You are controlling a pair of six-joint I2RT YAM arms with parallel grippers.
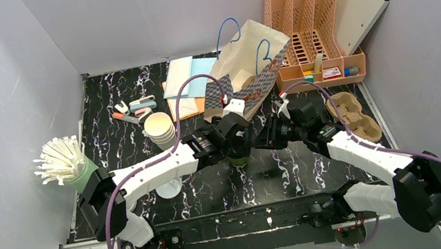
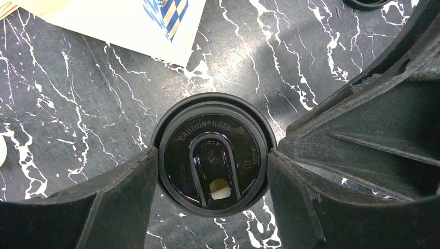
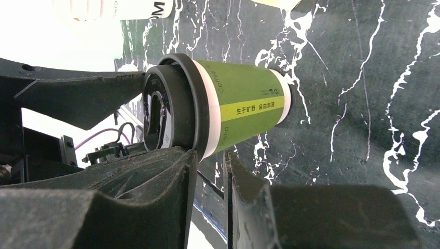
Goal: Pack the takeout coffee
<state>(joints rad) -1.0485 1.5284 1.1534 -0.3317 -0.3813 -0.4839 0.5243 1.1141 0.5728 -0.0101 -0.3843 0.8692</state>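
Both left jaws pinch the lidded dark green tapered paper cup [image 3: 244, 106] from above, its axis upright. Right jaws hover just beside it, narrowly spread and empty.

Top view: even, soft light, faint shadows. R wrist: upper left blown out. L wrist: glare on table [image 2: 249, 57], bottom foregrd blurry.

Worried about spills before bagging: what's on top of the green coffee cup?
A black lid, gripped by the left claw, caps the cup. The lid hides whatever is inside.
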